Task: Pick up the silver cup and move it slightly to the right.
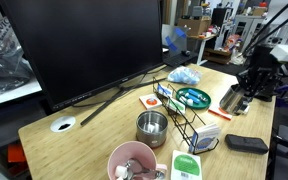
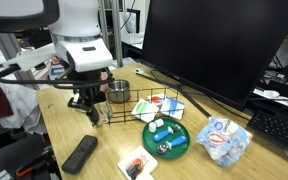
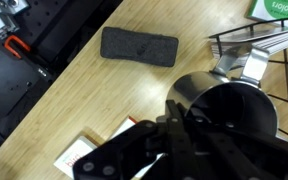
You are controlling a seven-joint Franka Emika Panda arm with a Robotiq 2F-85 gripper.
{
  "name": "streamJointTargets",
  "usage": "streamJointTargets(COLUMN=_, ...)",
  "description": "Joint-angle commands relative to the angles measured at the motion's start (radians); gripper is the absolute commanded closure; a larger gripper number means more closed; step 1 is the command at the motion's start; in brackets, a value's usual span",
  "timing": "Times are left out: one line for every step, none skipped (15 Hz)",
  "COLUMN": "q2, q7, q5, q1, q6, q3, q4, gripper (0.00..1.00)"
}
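Note:
The silver cup point(image 1: 228, 102) is a small grey metal cup with a dark inside. It is at the far end of the wooden table, next to the wire rack, and shows in both exterior views point(image 2: 117, 92). In the wrist view its dark opening point(image 3: 234, 110) fills the lower right. My gripper point(image 3: 170, 112) has its fingers close together at the cup's near rim and looks shut on the cup wall. The gripper also shows in both exterior views point(image 1: 241, 95) point(image 2: 94, 108), right beside the cup.
A wider shiny steel cup point(image 1: 151, 127) and a pink bowl point(image 1: 132, 160) stand at the other end. A black wire rack point(image 1: 189, 120) and a green plate point(image 2: 167, 137) lie between. A black eraser point(image 3: 139, 46) lies near the table edge. A large monitor point(image 1: 84, 45) stands behind.

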Motion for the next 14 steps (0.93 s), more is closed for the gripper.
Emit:
streamJointTargets(q2=0.111, q7=0.145, q5=0.006, q1=-0.021, q6=0.095, q3=0.019, q4=0.019, gripper=0.99)
streamJointTargets(q2=0.141, q7=0.184, q5=-0.002, q1=-0.021, q6=0.124, q3=0.016, q4=0.023, gripper=0.99)
streamJointTargets(q2=0.175, q7=0.216, q5=0.001, q1=-0.018, q6=0.150, q3=0.007, q4=0.033, gripper=0.99)
streamJointTargets(q2=0.206, q7=0.243, q5=-0.001, q1=-0.015, q6=0.169, q3=0.001, q4=0.044, gripper=0.99)
streamJointTargets(q2=0.235, q7=0.255, q5=0.005, q1=-0.007, q6=0.182, q3=-0.009, q4=0.057, gripper=0.99)
streamJointTargets(q2=0.263, q7=0.222, q5=0.037, q1=0.015, q6=0.198, q3=-0.026, q4=0.072, gripper=0.99)
streamJointTargets(q2=0.216, q7=0.234, q5=0.000, q1=0.012, q6=0.183, q3=-0.021, q4=0.033, gripper=0.96)
streamJointTargets(q2=0.240, q7=0.234, q5=0.008, q1=0.015, q6=0.191, q3=-0.025, q4=0.047, gripper=0.96)
streamJointTargets(q2=0.256, q7=0.234, q5=0.010, q1=0.017, q6=0.193, q3=-0.028, q4=0.058, gripper=0.96)
streamJointTargets(q2=0.264, q7=0.234, q5=0.011, q1=0.018, q6=0.193, q3=-0.030, q4=0.063, gripper=0.96)
streamJointTargets(q2=0.265, q7=0.234, q5=0.011, q1=0.019, q6=0.193, q3=-0.030, q4=0.065, gripper=0.96)
streamJointTargets(q2=0.265, q7=0.234, q5=0.011, q1=0.019, q6=0.193, q3=-0.030, q4=0.065, gripper=0.96)
streamJointTargets(q2=0.265, q7=0.234, q5=0.011, q1=0.019, q6=0.193, q3=-0.030, q4=0.065, gripper=0.96)
streamJointTargets(q2=0.265, q7=0.234, q5=0.012, q1=0.019, q6=0.193, q3=-0.030, q4=0.066, gripper=0.99)
